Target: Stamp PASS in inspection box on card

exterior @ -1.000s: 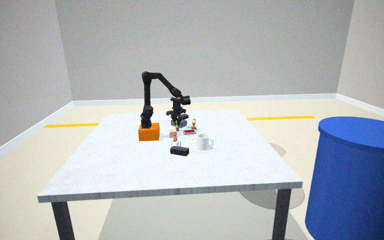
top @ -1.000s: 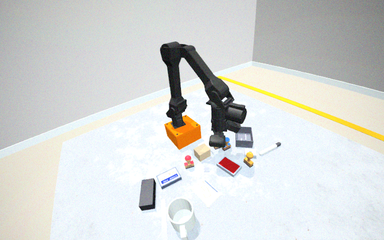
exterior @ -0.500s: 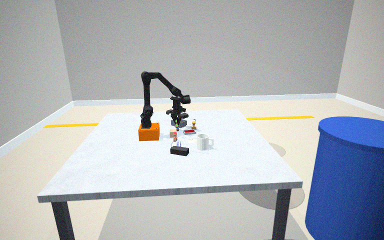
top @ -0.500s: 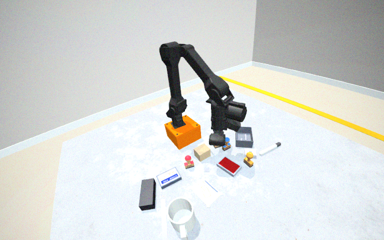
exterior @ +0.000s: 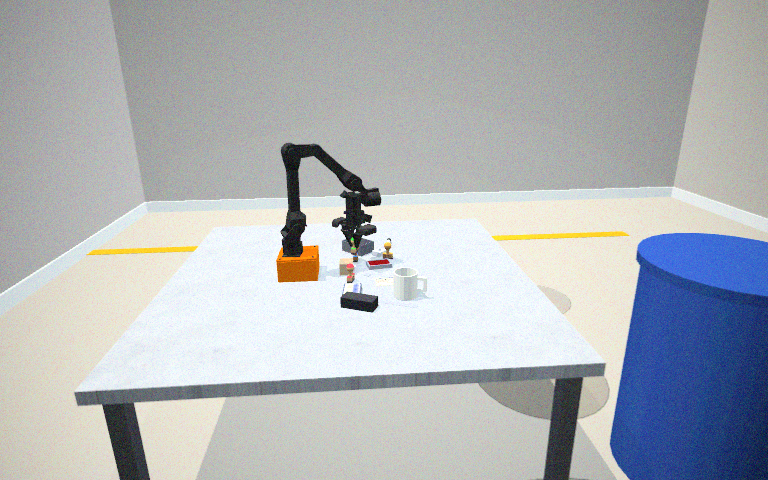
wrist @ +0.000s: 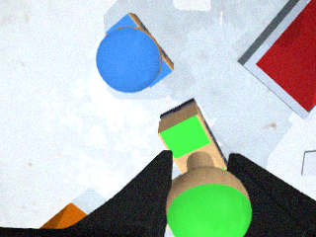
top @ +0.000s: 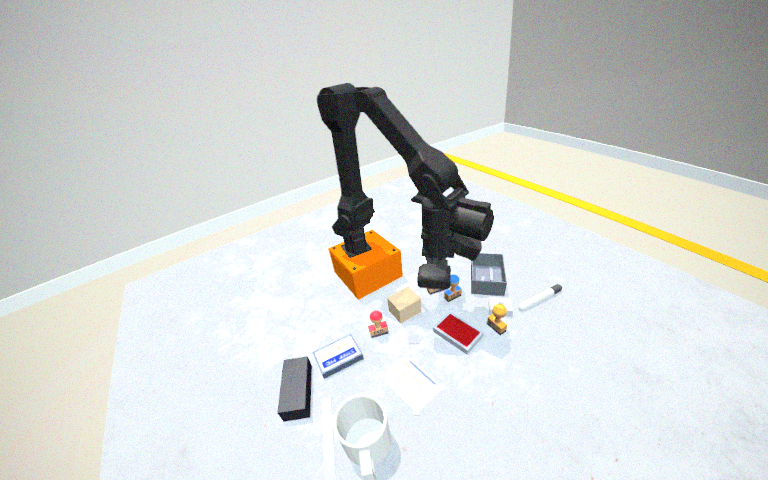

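My gripper [wrist: 199,161] [exterior: 353,243] is shut on the green-topped stamp [wrist: 209,212] [exterior: 353,249], its wooden block hanging below the fingers, above the bench. The stamp's underside is hidden. The open red ink pad [top: 457,331] [exterior: 378,263] [wrist: 296,64] lies to the upper right of the held stamp in the wrist view. The white card [top: 408,389] lies in front of the pad in the top view; its box is too faint to read there. A blue stamp [top: 454,279] [wrist: 129,59] stands close to the held stamp.
A wooden block [top: 404,304], a red stamp [top: 376,316] and a yellow stamp [top: 498,311] stand around the pad. A grey tray [top: 488,289] and white marker [top: 538,298] lie beyond. A blue-labelled box [top: 338,355], black block [top: 295,387] and mug [top: 363,430] are also there.
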### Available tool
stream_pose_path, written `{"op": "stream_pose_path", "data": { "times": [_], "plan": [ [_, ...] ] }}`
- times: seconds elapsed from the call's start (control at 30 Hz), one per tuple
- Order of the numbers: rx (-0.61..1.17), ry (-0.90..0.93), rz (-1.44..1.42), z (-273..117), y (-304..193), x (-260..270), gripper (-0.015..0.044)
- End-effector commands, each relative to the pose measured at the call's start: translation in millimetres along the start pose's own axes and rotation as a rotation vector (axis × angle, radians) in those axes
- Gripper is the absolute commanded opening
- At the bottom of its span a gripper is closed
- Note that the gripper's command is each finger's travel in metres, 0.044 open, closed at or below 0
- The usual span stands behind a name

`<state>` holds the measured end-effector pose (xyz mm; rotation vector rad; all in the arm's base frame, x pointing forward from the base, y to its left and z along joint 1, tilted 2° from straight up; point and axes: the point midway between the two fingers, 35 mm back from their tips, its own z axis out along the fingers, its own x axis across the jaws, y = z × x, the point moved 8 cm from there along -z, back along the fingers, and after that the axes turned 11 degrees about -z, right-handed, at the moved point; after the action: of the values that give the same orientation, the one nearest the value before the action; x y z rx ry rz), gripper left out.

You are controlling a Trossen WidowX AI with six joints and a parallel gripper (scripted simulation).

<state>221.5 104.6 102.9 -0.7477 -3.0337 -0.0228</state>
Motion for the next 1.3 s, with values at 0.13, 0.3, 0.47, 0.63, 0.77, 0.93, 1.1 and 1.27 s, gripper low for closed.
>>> {"op": "stream_pose_path", "data": {
  "times": [0.13,0.3,0.47,0.63,0.77,0.93,1.1,1.27],
  "plan": [
    [-0.004,-0.003,-0.003,-5.4,0.3,-0.3,0.0],
    [-0.004,-0.003,-0.003,-7.8,0.1,-0.1,0.0],
    [-0.004,-0.003,-0.003,-10.3,-0.1,0.0,0.0],
    [-0.004,-0.003,-0.003,-12.7,-0.4,0.2,0.0],
    [-0.004,-0.003,-0.003,-14.7,-0.6,0.4,0.0],
    [-0.004,-0.003,-0.003,-16.7,-0.5,-0.1,0.0],
    [-0.005,-0.004,-0.003,-19.4,8.5,-17.0,0.0],
    [-0.006,-0.006,-0.003,-21.2,18.0,-37.4,0.0]
  ]
}}
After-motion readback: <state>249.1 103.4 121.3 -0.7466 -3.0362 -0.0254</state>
